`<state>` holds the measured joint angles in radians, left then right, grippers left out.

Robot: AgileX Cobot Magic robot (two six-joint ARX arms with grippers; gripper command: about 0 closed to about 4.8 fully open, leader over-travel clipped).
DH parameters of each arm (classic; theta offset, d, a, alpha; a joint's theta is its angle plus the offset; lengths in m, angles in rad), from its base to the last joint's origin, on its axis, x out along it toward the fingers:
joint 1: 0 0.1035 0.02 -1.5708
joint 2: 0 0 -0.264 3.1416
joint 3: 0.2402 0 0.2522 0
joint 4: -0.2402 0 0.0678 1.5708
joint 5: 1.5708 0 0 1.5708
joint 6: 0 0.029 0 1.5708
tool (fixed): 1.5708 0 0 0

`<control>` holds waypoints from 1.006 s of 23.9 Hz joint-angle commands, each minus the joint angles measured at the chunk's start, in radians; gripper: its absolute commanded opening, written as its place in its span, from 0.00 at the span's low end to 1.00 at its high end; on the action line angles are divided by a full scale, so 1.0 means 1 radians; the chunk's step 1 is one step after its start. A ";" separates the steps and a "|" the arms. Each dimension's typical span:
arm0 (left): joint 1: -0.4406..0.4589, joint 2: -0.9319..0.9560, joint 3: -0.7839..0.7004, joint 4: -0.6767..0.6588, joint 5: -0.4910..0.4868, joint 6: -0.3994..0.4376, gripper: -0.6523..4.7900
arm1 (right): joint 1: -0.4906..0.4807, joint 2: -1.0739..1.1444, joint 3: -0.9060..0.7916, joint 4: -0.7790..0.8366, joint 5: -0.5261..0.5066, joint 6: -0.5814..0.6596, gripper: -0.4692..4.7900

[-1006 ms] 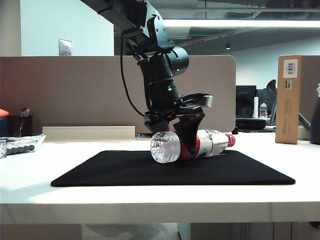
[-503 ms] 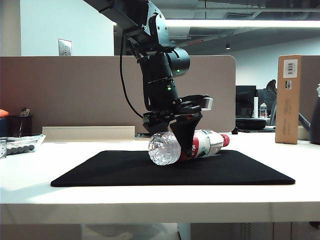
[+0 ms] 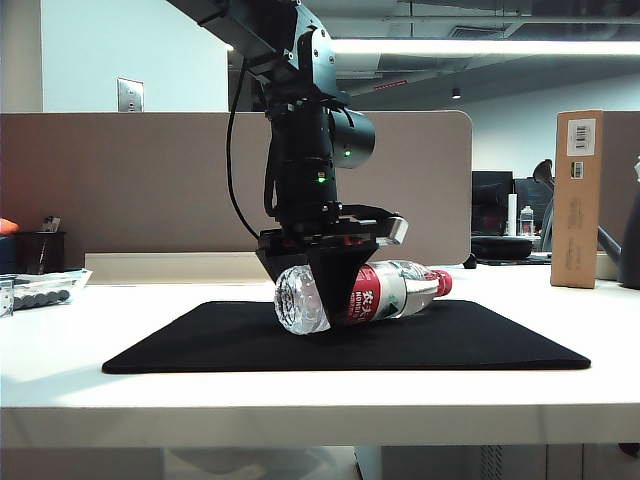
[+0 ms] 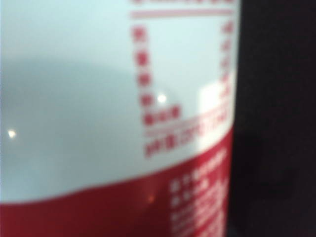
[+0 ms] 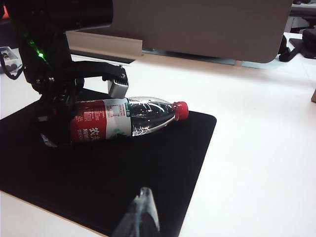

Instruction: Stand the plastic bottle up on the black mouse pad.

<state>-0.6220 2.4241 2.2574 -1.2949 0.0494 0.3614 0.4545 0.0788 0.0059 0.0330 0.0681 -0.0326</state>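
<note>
Over the middle of the black mouse pad (image 3: 200,345), the left gripper (image 3: 330,285) points straight down, jaws clasping the lying plastic bottle (image 3: 395,290) at its label, while the right gripper (image 5: 140,217) hangs apart, its jaws shut.

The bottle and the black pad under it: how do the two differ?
The bottle is clear and rounded, with a red cap and label; the pad is matte black and thin. The bottle lies on its side in the left gripper; the pad lies flat, untouched. Both are on the table.
</note>
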 commanded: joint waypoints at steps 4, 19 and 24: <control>-0.003 -0.004 0.003 0.048 0.000 -0.003 0.27 | -0.001 -0.007 -0.004 0.015 0.001 -0.002 0.08; -0.002 -0.014 0.011 0.200 -0.004 -0.037 0.11 | -0.001 -0.008 -0.004 0.015 0.001 -0.002 0.08; 0.000 -0.047 0.011 0.342 0.027 -0.098 0.11 | -0.001 -0.008 -0.004 0.015 0.001 -0.002 0.08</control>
<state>-0.6216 2.4123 2.2574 -1.0481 0.0452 0.2981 0.4545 0.0731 0.0059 0.0330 0.0681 -0.0326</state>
